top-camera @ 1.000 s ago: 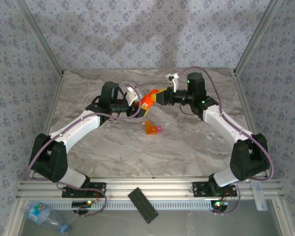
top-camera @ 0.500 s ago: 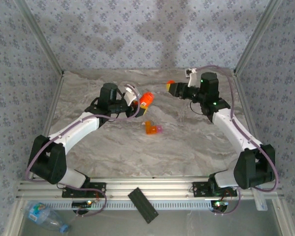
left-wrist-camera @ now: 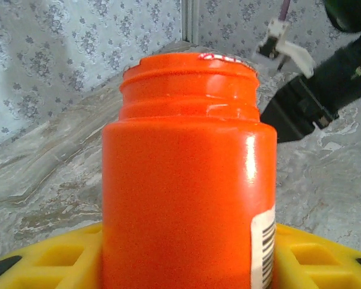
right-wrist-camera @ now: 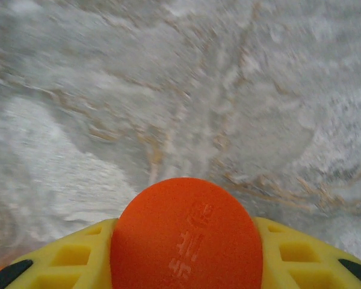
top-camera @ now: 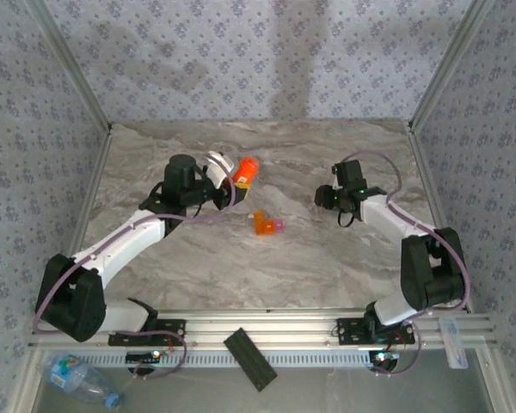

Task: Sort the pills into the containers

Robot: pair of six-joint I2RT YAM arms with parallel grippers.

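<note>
Top external | left end effector (top-camera: 234,175) clamped on orange pill bottle (top-camera: 247,169) | right end effector (right-wrist-camera: 186,259) pinching orange cap (right-wrist-camera: 186,229) | orange compartment (top-camera: 262,226) central on tabletop (top-camera: 241,280), apart from both, off all edges

This is a robotics lab test cell, not a home, despite the decoration. The counter (top-camera: 267,267) is a marble-patterned sheet boxed in by bare aluminium posts (top-camera: 69,70), and the walls (top-camera: 241,60) behind them are flat panels covered in a repeating floral print, like a staged backdrop. Two white-and-black robot arms, left (top-camera: 120,245) and right (top-camera: 404,225), are bolted to slotted aluminium rails (top-camera: 267,331) along the near edge, with purple cables (top-camera: 374,163) looped along them. Below the rails lie a plastic drinks bottle (top-camera: 77,379) and a black bar (top-camera: 251,359).
</note>
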